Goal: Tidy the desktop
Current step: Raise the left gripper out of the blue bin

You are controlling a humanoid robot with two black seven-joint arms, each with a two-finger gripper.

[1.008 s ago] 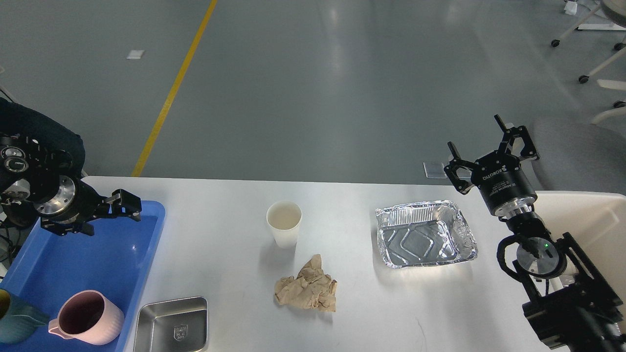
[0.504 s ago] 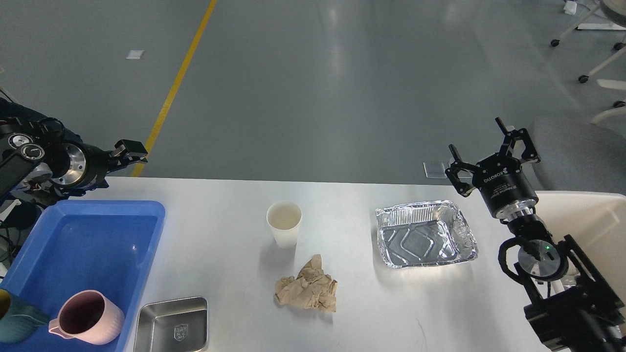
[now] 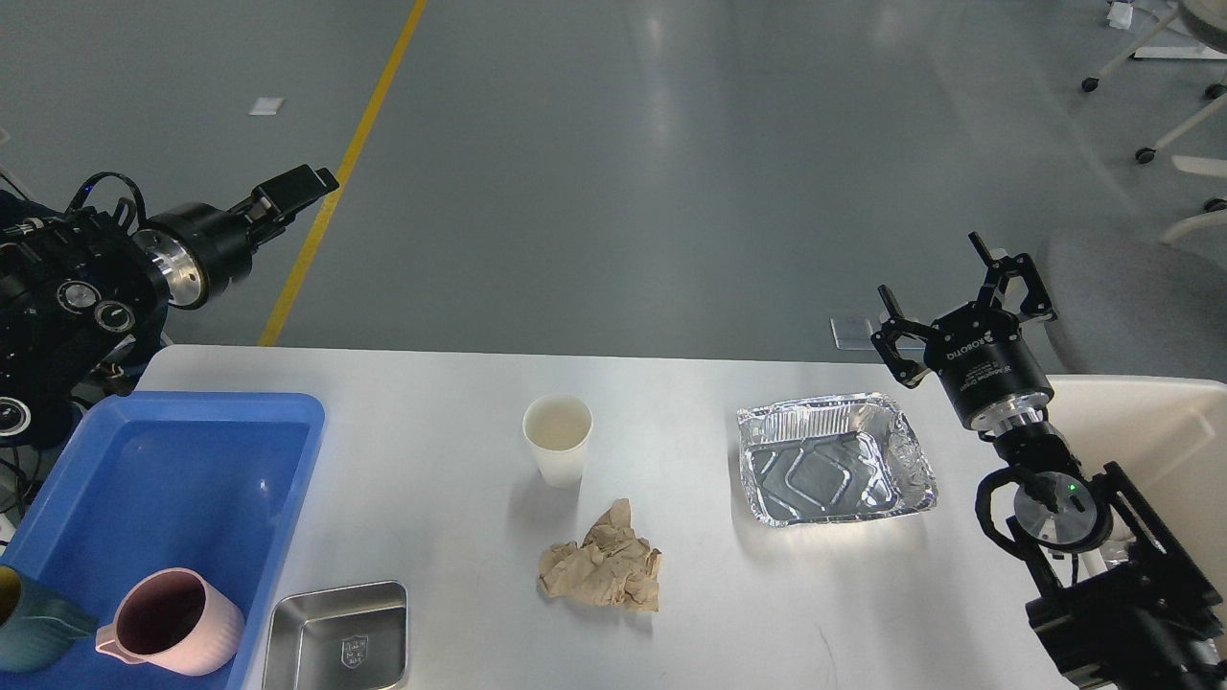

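Observation:
The white desktop [image 3: 441,537] carries a white paper cup [image 3: 557,439] at its middle, a crumpled brown paper [image 3: 603,562] in front of the cup, a foil tray [image 3: 832,458] to the right and a small steel tray [image 3: 337,636] at the front left. My left gripper [image 3: 299,184] is raised above the table's far left corner, seen side-on, empty. My right gripper [image 3: 937,278] is open and empty, held above the far right edge just behind the foil tray.
A blue plastic tray [image 3: 182,450] at the left holds a pink mug [image 3: 173,621] and a teal cup [image 3: 29,631]. A cream bin [image 3: 1150,422] stands at the right edge. A grey chair [image 3: 1131,297] is behind it.
My left arm has lifted from over the blue tray and swung up and to the right, off the table. The right arm has hardly moved.

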